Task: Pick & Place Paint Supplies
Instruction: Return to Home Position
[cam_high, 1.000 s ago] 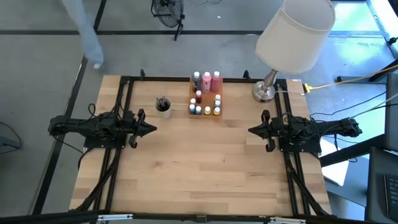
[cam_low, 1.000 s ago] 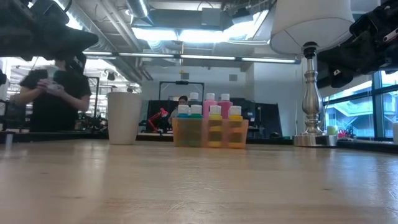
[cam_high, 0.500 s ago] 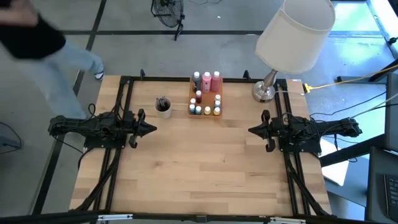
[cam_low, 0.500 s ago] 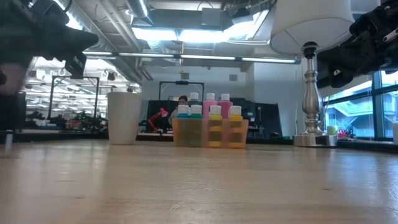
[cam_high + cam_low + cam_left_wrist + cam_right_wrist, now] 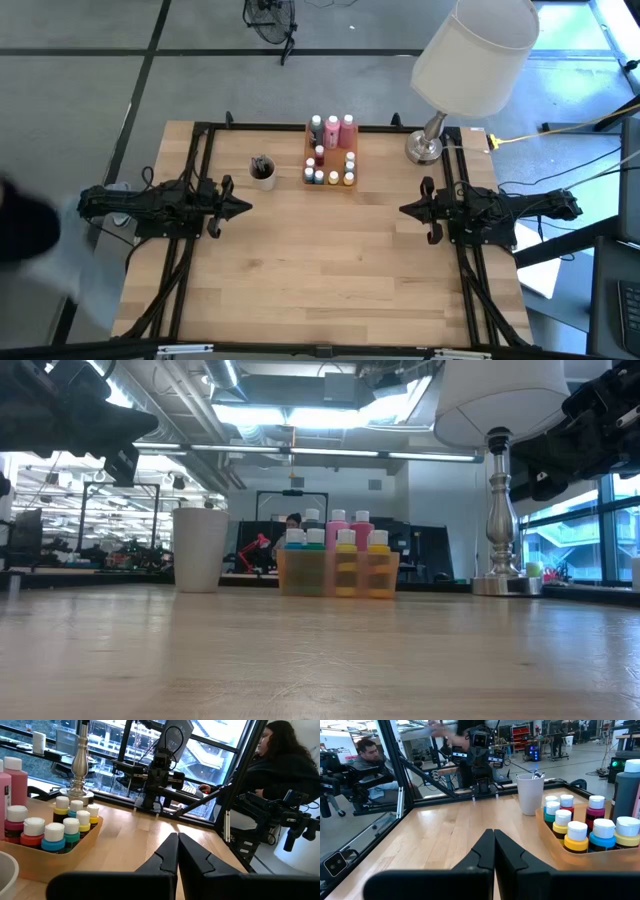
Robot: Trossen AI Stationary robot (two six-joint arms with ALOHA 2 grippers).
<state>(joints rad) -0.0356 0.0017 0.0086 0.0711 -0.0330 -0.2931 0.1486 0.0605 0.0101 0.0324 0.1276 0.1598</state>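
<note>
Now left gripper (image 5: pixel 244 208) and right gripper (image 5: pixel 404 210) pinched together, paint pots (image 5: pixel 333 177) in tray (image 5: pixel 605 861)

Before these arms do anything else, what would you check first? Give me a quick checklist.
1. The paint pots and bottles sit inside the orange tray: ok.
2. The brushes stand in the white cup: ok.
3. The left hand is shut and empty, raised above the table: ok.
4. The right hand is shut and empty, also raised: ok.
5. People are away from the arms: not ok, a blurred person is close beside the left arm.
</note>
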